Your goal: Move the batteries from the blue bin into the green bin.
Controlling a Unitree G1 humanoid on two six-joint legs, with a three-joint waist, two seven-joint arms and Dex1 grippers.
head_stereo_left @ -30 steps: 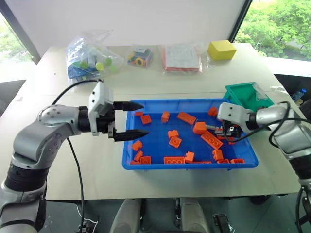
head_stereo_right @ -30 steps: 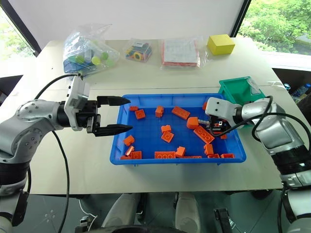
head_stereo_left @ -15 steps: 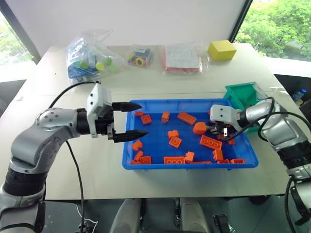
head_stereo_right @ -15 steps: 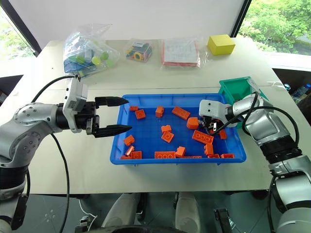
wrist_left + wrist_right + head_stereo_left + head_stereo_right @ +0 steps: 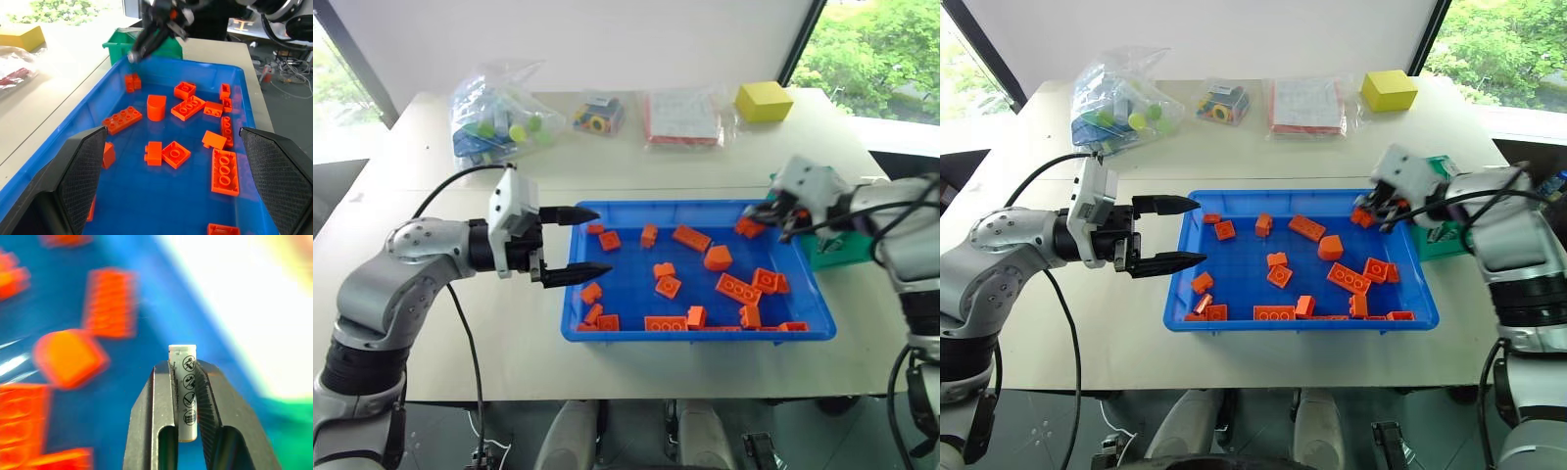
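Carrying one battery point(image 5: 183, 391) pinched upright between its narrowed fingers, the right gripper point(image 5: 1378, 214) sits over the 2 o'clock corner of the blue bin point(image 5: 1234, 315). Best to travel on toward 3 o'clock until fully over the green bin point(image 5: 1438, 238) before releasing (fingertip grip looks slim, so no jerks). Left gripper point(image 5: 585, 242) hangs wide and empty at the blue bin's 9 o'clock edge.

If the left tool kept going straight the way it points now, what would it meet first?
Probably nothing at once. The left tool hangs open at the blue bin's left rim, pointing across it above the orange bricks. The right tool, shut on a battery, lies roughly in that line, though depth is unclear.
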